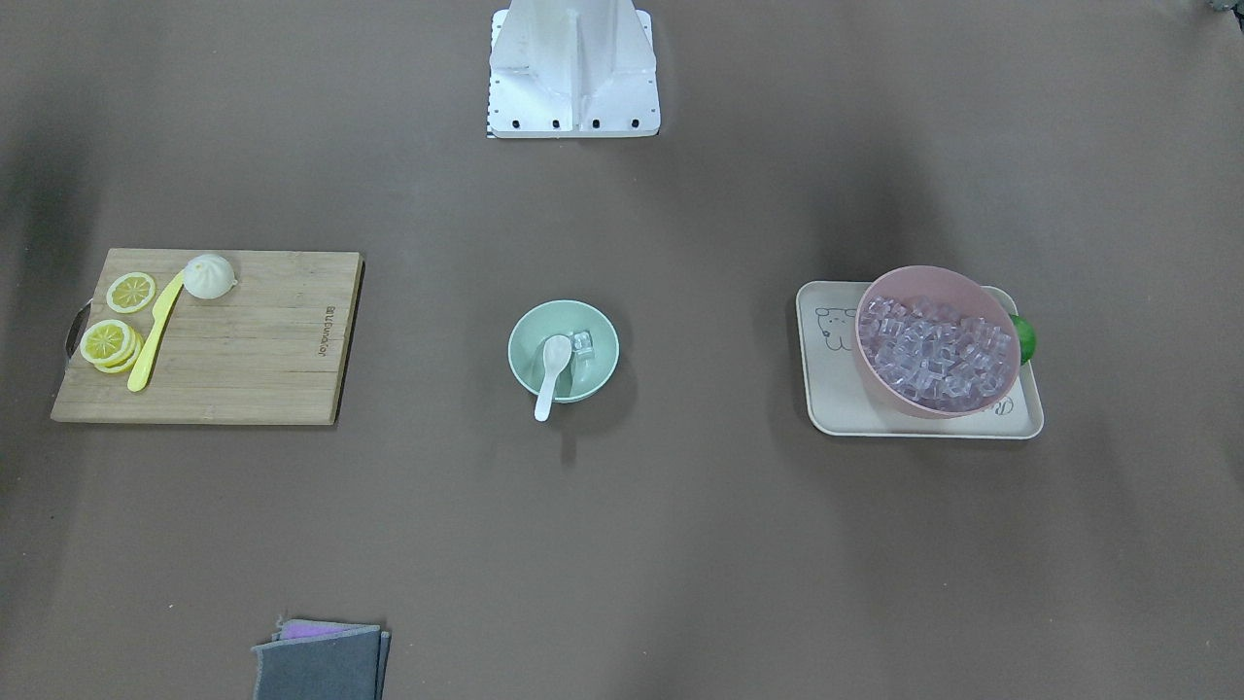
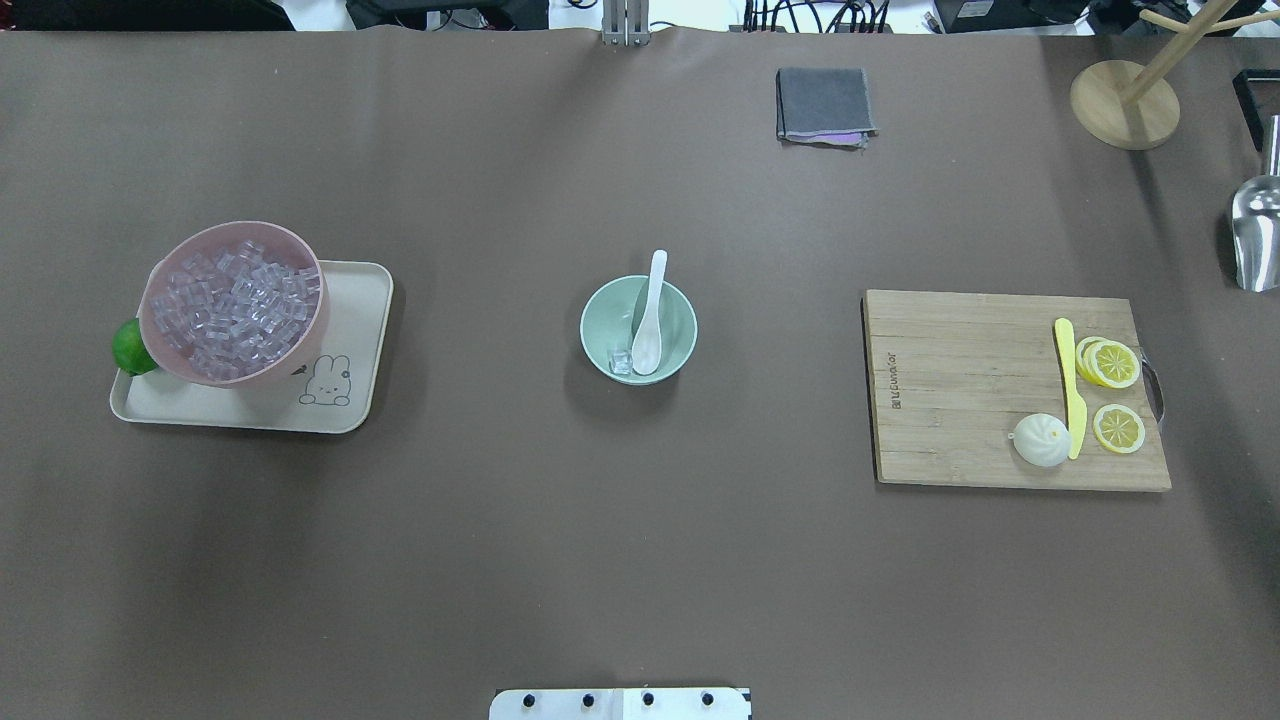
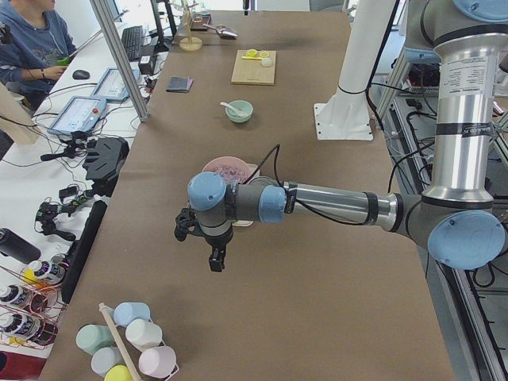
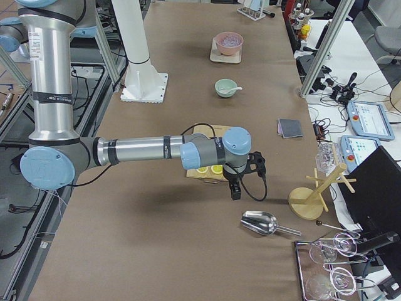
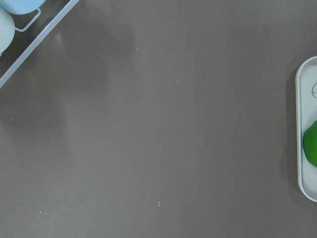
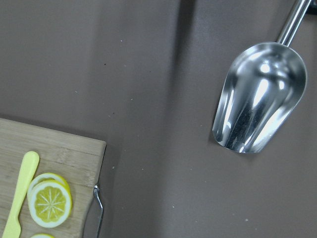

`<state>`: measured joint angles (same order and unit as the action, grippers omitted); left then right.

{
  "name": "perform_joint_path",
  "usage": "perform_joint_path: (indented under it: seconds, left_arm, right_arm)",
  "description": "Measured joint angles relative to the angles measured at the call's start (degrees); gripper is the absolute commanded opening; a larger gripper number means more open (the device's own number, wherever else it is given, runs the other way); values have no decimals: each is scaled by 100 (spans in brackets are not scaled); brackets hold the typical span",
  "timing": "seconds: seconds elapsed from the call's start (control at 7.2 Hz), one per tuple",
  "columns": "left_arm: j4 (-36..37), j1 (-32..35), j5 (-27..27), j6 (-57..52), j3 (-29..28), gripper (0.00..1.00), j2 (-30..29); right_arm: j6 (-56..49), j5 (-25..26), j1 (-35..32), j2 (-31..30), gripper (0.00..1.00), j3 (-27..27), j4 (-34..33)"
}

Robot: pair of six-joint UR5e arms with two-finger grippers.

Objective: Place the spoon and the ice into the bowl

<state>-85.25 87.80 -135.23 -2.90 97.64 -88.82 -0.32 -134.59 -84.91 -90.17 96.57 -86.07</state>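
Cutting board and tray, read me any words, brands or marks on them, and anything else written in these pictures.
Cutting board: one burned-in brand word along a short edge, too small and blurred to read.
Tray: a line-drawn rabbit; a printed mark beside the pink bowl is mostly hidden and unreadable.
Left arm: a printed label band, too small to read.
No text can be quoted.

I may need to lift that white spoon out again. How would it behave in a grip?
The spoon looks glossy and rigid, so probably slippery and chippable. Its handle overhangs the rim of the green bowl, so pressing there could lever the scoop up. The small bowl might slide or tip.
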Motion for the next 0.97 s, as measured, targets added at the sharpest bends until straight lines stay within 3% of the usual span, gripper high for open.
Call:
perform_joint_path:
  seconds: [0.28,0.97]
  left_arm:
    - [-6,0,-3,-3,-40,98,-15]
    - [-9,31,-11,-15,-113,98,55]
  right_arm:
    - [-452,110,-130,47,100,42,-349]
    - [-608,164,-207,35,100,23,-420]
